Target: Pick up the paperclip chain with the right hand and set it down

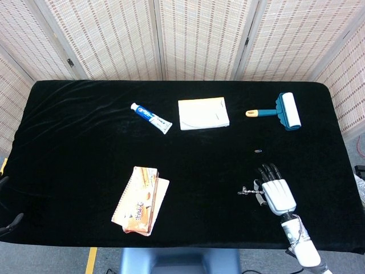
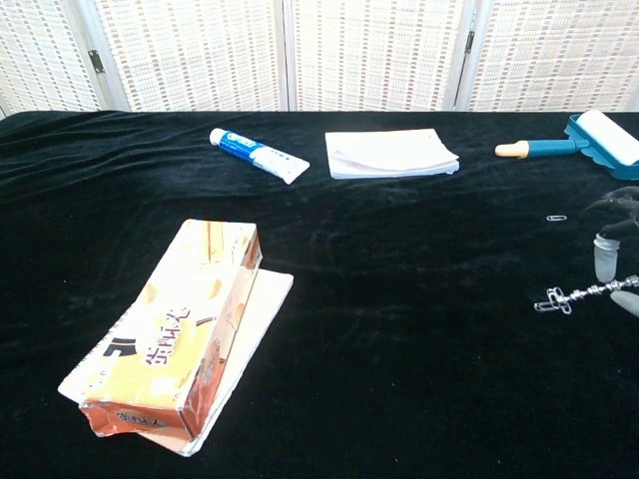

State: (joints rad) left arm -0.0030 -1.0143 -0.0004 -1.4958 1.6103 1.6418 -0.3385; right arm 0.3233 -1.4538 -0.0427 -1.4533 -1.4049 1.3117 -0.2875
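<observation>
The paperclip chain [image 1: 248, 191] [image 2: 577, 295] is a short silvery string of clips, held level just above the black cloth near the table's front right. My right hand [image 1: 275, 191] [image 2: 619, 261] pinches its right end between thumb and a finger, the other fingers stretched forward. The chain's free end, a small bunch of clips, sticks out to the left of the hand. In the chest view only the fingertips [image 2: 604, 249] show at the right edge. Of my left hand, only dark fingertips [image 1: 5, 201] show at the left edge of the head view.
A single loose paperclip [image 1: 258, 151] [image 2: 556, 217] lies just beyond the hand. A teal lint roller [image 1: 283, 111], a white notepad [image 1: 203, 113] and a toothpaste tube [image 1: 150, 117] lie at the back. A snack box on a notebook [image 1: 138, 200] sits front left.
</observation>
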